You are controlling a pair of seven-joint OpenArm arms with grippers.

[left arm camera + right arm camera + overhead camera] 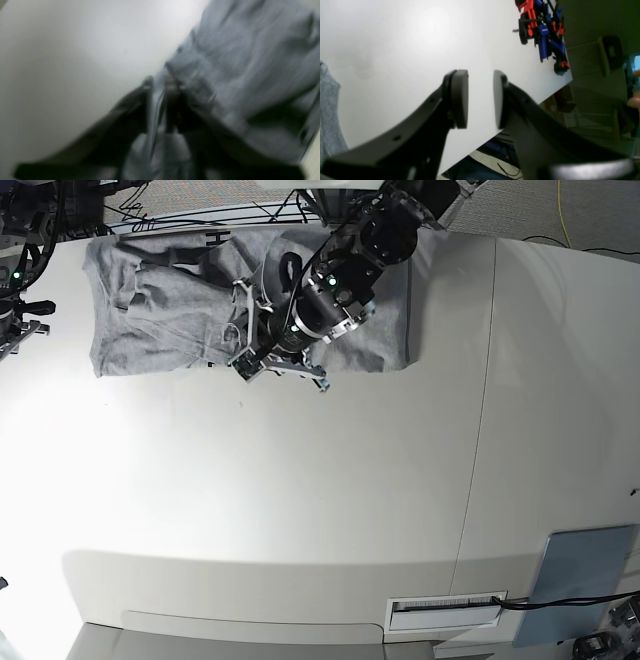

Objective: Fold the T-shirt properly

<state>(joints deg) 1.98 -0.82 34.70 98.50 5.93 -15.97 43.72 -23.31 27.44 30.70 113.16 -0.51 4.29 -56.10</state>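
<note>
A white desk (pixel 300 510) fills the room's middle; red-and-blue clamps (pixel 543 30) lie at its two-o'clock corner, grey carpet (pixel 560 210) beyond.

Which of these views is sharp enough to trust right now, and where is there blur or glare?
Left wrist: heavily motion-blurred, left gripper and T-shirt smeared. Right wrist: sharp on the open right gripper, soft glare on the table. Base: mostly sharp, but the table's lower left corner is washed out by glare.

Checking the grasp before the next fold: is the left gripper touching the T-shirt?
Touching. In the left wrist view, though blurred, grey fabric of the T-shirt runs up between the fingers of the left gripper, which are slightly open.
</note>
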